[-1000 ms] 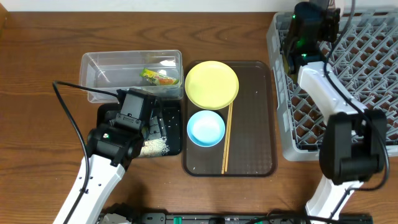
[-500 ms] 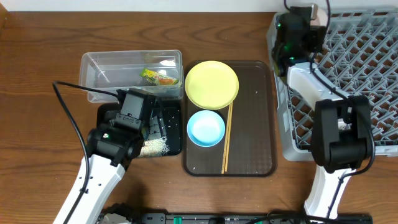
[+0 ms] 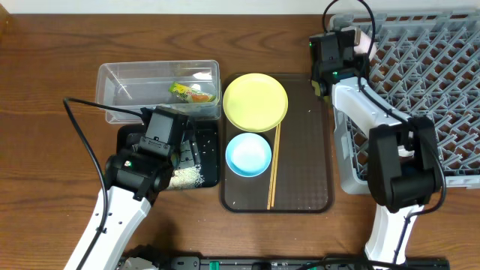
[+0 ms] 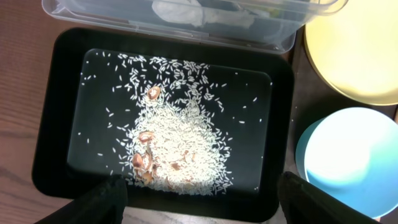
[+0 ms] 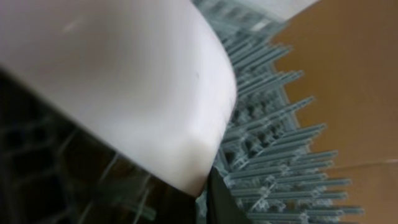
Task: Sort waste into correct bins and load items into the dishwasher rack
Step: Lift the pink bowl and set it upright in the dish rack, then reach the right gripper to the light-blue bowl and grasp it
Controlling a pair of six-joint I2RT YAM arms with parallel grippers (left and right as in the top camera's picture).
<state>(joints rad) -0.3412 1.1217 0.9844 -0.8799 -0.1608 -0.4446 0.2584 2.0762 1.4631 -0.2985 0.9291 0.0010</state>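
Nearest to the robot, the left gripper point(image 4: 202, 196) hangs with its fingers wide apart and holds nothing, above the black tray point(image 4: 56, 112). Loose rice point(image 4: 180, 149) lies heaped in this tray, with a few brown bits among the grains. Just to the right, on the brown serving tray point(image 3: 304, 150), stand the light blue bowl point(image 3: 248, 154) and the two chopsticks point(image 3: 274, 169) beside it. Behind the bowl lies the yellow plate point(image 3: 256, 101). The clear tub point(image 3: 135, 86) stands on the desk point(image 3: 45, 150) behind the black tray, with the wrapper point(image 3: 191, 92) inside. Farthest, the right gripper point(image 3: 352, 45) is at the left edge of the grey rack point(image 3: 427, 90), with the pale pink bowl point(image 5: 124, 81) close against it above the pegs. The gripper grasps it.
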